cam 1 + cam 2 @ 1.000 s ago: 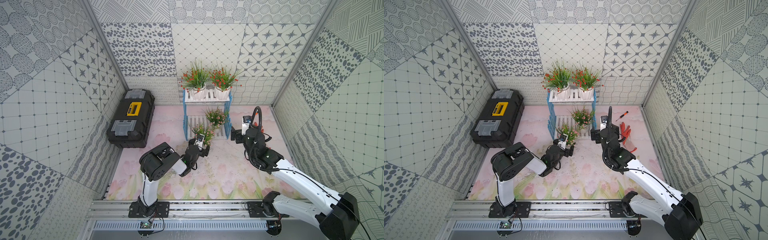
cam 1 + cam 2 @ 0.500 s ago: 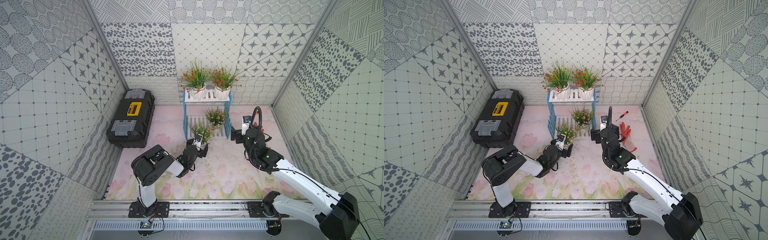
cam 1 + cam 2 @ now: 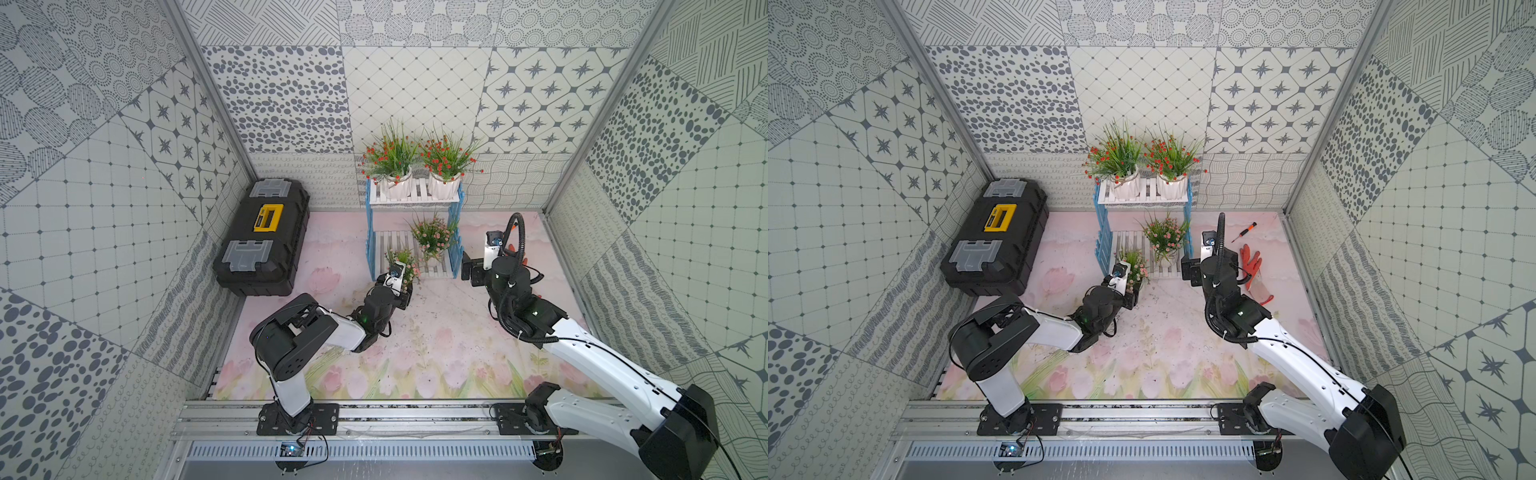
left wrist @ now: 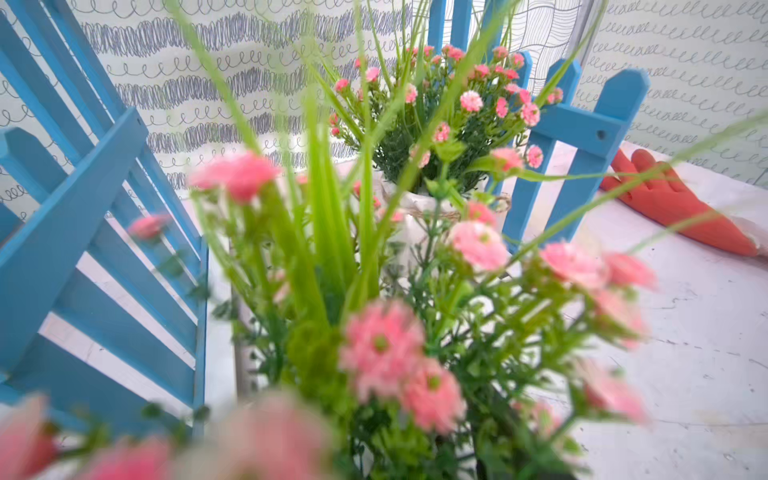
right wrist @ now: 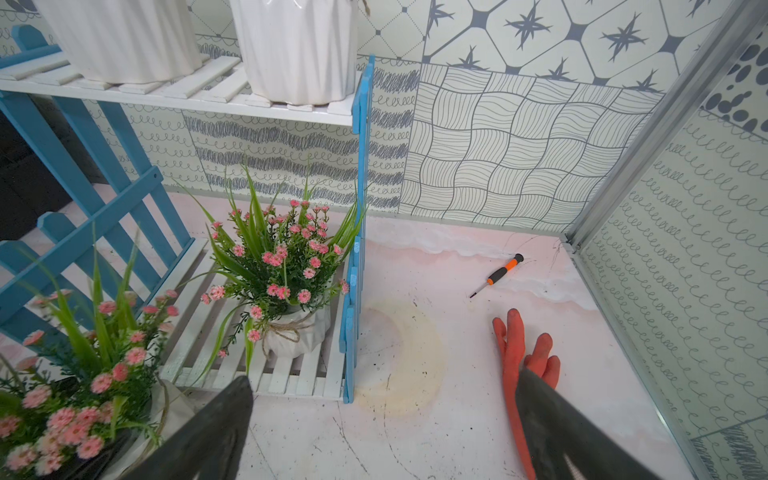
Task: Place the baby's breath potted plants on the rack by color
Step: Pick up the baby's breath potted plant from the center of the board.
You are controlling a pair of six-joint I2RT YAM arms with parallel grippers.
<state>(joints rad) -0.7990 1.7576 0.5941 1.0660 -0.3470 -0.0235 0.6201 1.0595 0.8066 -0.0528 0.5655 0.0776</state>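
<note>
The left gripper (image 3: 404, 286) is closing around a pink plant (image 3: 404, 262) at the front edge of the rack's (image 3: 415, 200) lower shelf, near the second pink plant (image 3: 432, 237) standing there (the red plants (image 3: 390, 156) share the top shelf), while the right gripper (image 5: 382, 380) hangs beside the rack, jaws spread wide.

The rack (image 3: 413, 199) has white slats and light blue frames. The first red plant (image 3: 388, 158) and the second red plant (image 3: 446, 160) carry red flowers over green grass; the shelf pink plant (image 3: 432, 237) and the front pink plant (image 3: 409, 264) show pink ones (pots white, ribbed). The toolbox (image 3: 262, 237) is black with yellow handle, grey latches. The glove (image 3: 1252, 266) is orange-red, the screwdriver (image 3: 1244, 231) orange and black. The mat (image 3: 436, 353) is pale pink with tulips; the walls (image 3: 124, 166) bear grey dots and stars on white.
</note>
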